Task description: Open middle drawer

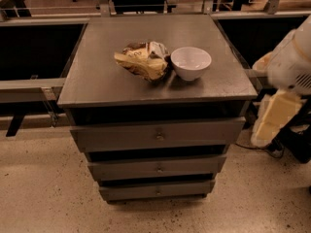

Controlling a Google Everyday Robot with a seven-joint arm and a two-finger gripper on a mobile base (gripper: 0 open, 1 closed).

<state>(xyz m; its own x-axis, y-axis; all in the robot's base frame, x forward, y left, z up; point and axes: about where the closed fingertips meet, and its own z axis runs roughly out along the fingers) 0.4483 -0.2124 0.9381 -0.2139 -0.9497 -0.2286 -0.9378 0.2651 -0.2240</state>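
A grey metal cabinet stands on the floor with three drawer fronts, each with one small round knob. The middle drawer [126, 169] is the mid-sized front, with its knob [159, 169] at the centre, and looks closed. The taller top front [116, 137] is above it and the narrow bottom front [126, 192] is below. My gripper [273, 120], cream-coloured under a white arm [291, 62], hangs to the right of the cabinet above the level of its top, apart from every drawer.
On the cabinet top [97, 76] lie a crumpled chip bag [142, 59] and a white bowl [191, 62]. Dark benches with metal rails [29, 84] run to the left and right behind. Cables [272, 149] lie on the speckled floor at the right.
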